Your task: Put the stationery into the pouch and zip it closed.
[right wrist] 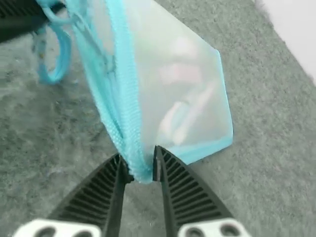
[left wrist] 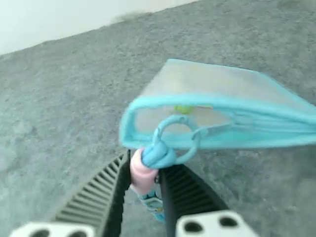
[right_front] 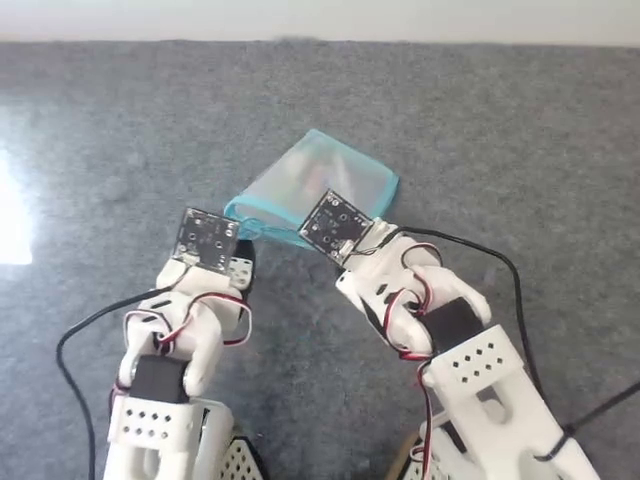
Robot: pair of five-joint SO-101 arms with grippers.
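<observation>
- Pinches the pouch's (right_front: 320, 180) pink-and-blue zip pull (left wrist: 149, 163) tight in the left gripper (left wrist: 145, 173).
- Clamps the pouch's zipper edge in the right gripper (right wrist: 140, 165).
- Holds pouch between both, over grey table (right_front: 520, 130).

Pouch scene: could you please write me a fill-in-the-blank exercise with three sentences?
1. The left hand is shut on a ____ zipper pull.
2. The right hand pinches the pouch at its zipper edge; the trim there is ____.
3. The table under the pouch is ____.
Missing words: pink; blue; grey.
</observation>
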